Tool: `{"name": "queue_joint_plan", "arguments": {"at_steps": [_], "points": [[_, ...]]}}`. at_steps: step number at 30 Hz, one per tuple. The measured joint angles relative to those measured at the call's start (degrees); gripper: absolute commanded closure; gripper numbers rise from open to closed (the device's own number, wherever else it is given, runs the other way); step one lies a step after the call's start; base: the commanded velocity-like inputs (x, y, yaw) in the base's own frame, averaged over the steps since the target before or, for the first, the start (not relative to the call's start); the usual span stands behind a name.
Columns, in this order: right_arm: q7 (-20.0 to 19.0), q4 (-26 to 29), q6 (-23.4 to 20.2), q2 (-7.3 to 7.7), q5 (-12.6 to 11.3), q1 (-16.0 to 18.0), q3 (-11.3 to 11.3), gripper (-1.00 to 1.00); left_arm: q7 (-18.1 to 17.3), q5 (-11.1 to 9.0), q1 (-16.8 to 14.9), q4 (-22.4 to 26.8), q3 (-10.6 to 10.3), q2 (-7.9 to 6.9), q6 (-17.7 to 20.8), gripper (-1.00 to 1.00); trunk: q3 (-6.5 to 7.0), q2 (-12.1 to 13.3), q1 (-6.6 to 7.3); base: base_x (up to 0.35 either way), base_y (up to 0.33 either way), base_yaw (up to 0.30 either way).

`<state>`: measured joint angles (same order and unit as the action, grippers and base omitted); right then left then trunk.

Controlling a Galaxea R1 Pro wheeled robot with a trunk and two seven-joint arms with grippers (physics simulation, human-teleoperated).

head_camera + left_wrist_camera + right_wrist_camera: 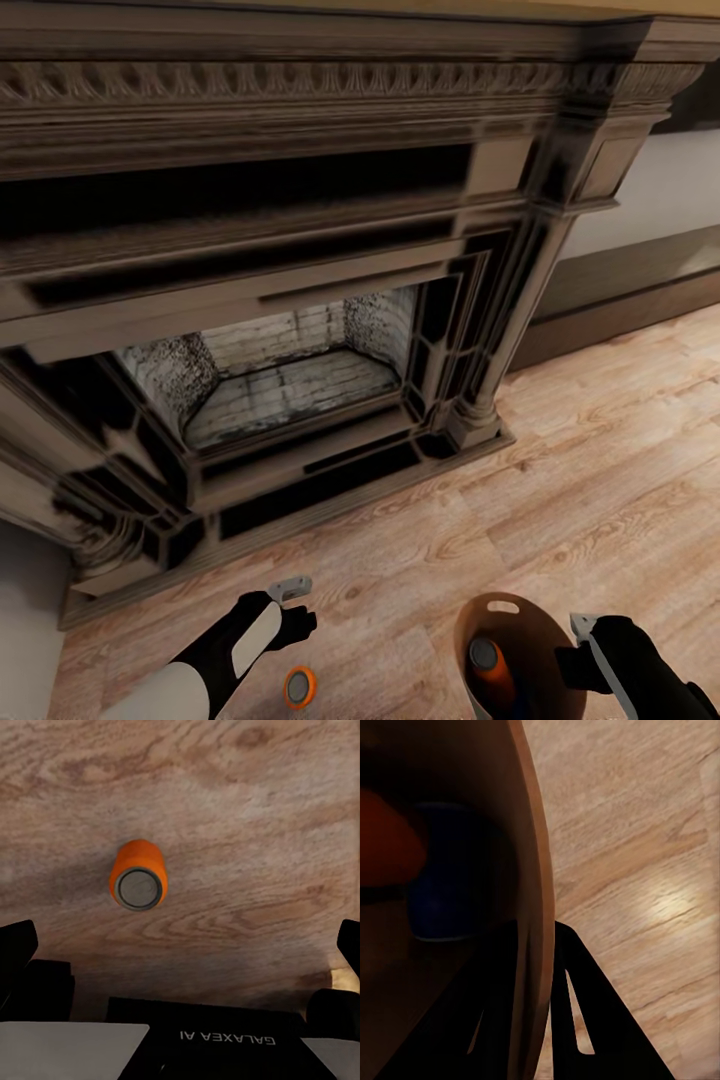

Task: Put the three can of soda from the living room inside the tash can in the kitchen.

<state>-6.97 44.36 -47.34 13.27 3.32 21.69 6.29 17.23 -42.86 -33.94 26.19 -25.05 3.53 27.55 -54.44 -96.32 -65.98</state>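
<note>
An orange can of soda (pixel 300 687) stands upright on the wood floor, grey top up. My left gripper (pixel 292 600) hovers over the floor just beyond it, toward the fireplace. In the left wrist view the same can (pixel 139 877) sits ahead of the left gripper (pixel 180 941), which is open with its fingers spread wide and empty. The copper-brown tash can (pixel 545 640) is at the lower right with a second orange can (pixel 490 665) inside. My right gripper (pixel 578 640) is shut on the bin's rim. In the right wrist view the bin wall (pixel 529 832) runs between the fingers, and a blue can (pixel 442 877) and an orange can (pixel 382 840) show dimly inside.
A dark carved fireplace (pixel 300 300) with a grey brick firebox fills the wall ahead. Its plinth (pixel 300 510) juts onto the light plank floor (pixel 600 460). A dark baseboard (pixel 640 300) runs along the wall at the right.
</note>
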Motion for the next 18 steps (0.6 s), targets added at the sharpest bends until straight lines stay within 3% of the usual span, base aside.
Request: {"name": "queue_joint_plan", "arguments": {"at_steps": [6, 9, 14, 18], "points": [[0.0, 1.9, -4.6, 0.18, 0.0, 1.1, 0.0, 1.00, 0.0, 0.0, 0.0, 0.0, 0.0, -0.01, -0.4, -1.00, -0.17, 0.0, 0.00, 0.000, 0.000, 0.000], [0.0, 8.6, -10.8, 0.64, 0.0, 1.9, -0.1, 1.00, 0.0, 0.1, 0.0, 0.0, 0.0, -0.01, -0.5, -1.00, -0.19, 0.0, 0.00, 0.000, 0.000, 0.000], [-0.1, 18.6, -12.3, 1.31, -0.1, 3.0, 0.0, 1.00, 0.0, 0.1, 0.0, 0.0, -0.1, -0.01, -0.6, -1.00, -0.19, 0.0, 0.00, 0.000, 0.000, 0.000], [-0.1, 21.1, -12.6, 2.47, -0.7, 4.7, 0.0, 1.00, 0.0, 0.1, 0.1, 0.0, -0.1, -0.01, -0.6, -1.00, -0.20, 0.0, 0.00, 0.000, 0.000, 0.000]]}}
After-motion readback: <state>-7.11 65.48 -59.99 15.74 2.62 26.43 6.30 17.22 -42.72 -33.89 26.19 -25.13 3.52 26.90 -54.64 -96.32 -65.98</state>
